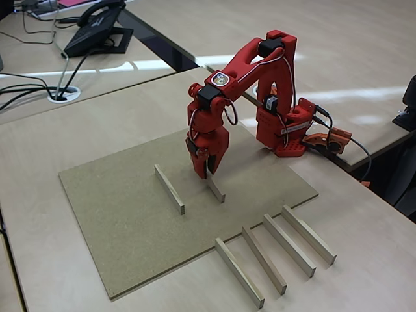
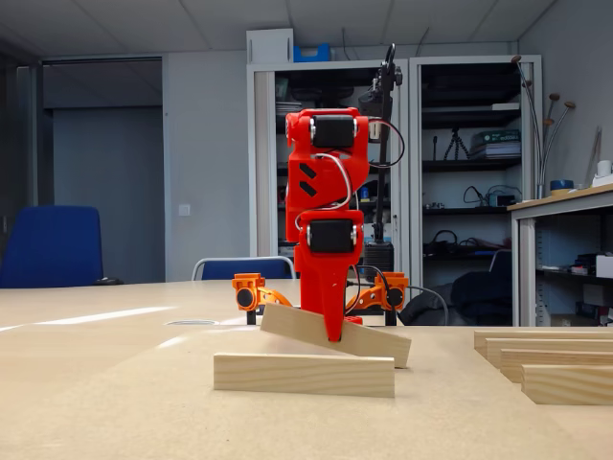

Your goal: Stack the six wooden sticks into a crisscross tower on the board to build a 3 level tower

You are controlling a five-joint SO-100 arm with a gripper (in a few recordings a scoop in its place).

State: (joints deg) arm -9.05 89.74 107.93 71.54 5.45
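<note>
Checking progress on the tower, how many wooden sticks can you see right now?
6. One stick lies flat on the board; a second sits tilted in the gripper beside it; four lie parallel on the desk off the board's edge.

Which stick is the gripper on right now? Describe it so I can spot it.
Find the brown board; two sticks lie on it. Yours is the stick under the red gripper, tilted with one end raised, unlike the flat stick beside it.
</note>
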